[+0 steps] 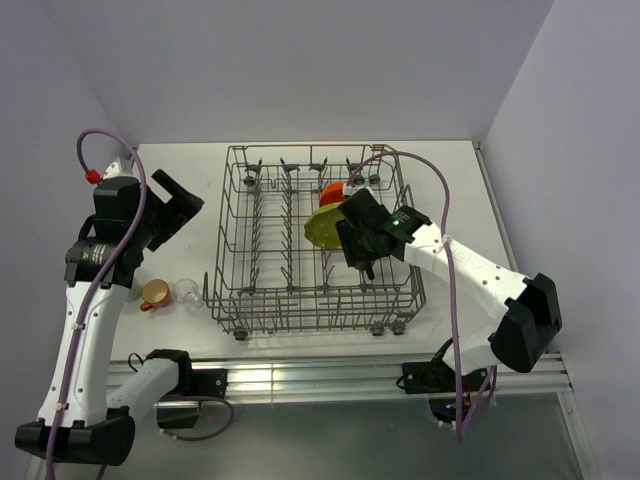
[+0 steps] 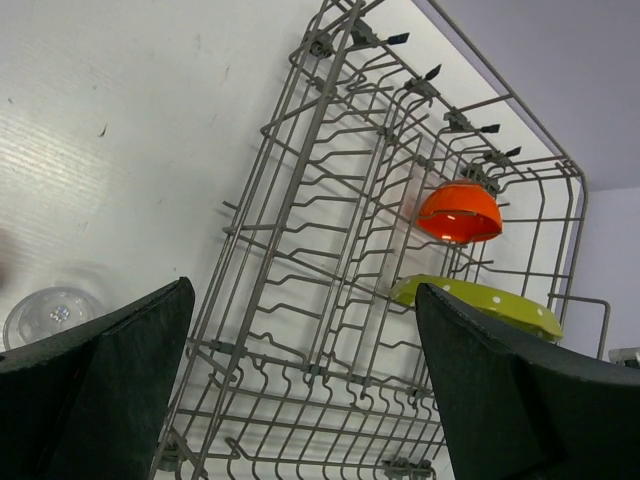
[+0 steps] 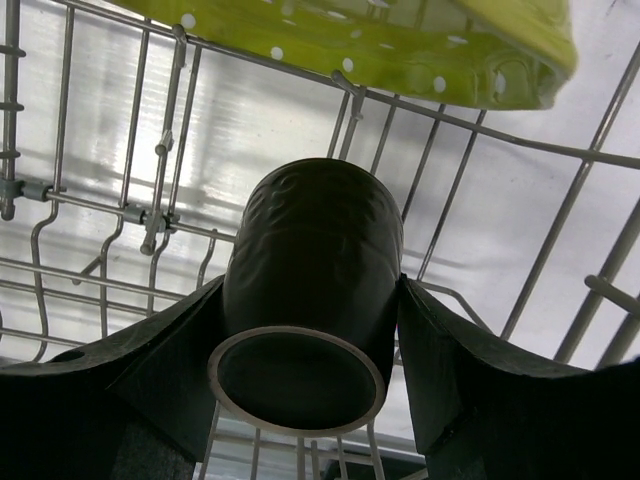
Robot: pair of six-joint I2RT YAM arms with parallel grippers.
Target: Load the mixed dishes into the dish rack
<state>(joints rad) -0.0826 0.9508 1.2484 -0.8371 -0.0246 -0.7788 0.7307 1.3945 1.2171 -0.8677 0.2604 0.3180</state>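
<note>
Looking at the right gripper (image 3: 310, 290) first, it was clamped on the dark brown mug (image 3: 315, 250), one finger pressed on each side of the body, with the mug's open mouth turned back toward the wrist and its base pointing away. It sat inside the dish rack (image 1: 232, 240), over the wire floor near the rack's right end, though I honestly couldn't tell if the mug was touching the wires or just hanging above them. Just ahead of those fingertips was the yellow-green scalloped plate (image 2: 480, 305) with its little white dots, propped on edge in the tines, and past that, further from the gripper, the orange bowl (image 2: 460, 212) sat tipped on its side. The left gripper (image 2: 302, 290) was off to the rack's left over the white table (image 1: 180, 180), jaws spread wide apart with nothing between them, and the rack's wires lay straight ahead of it. The clear glass (image 2: 50, 315) sat on the table beside its left finger, lower down, with the small orange handled cup (image 1: 155, 293) right next to the glass.
</note>
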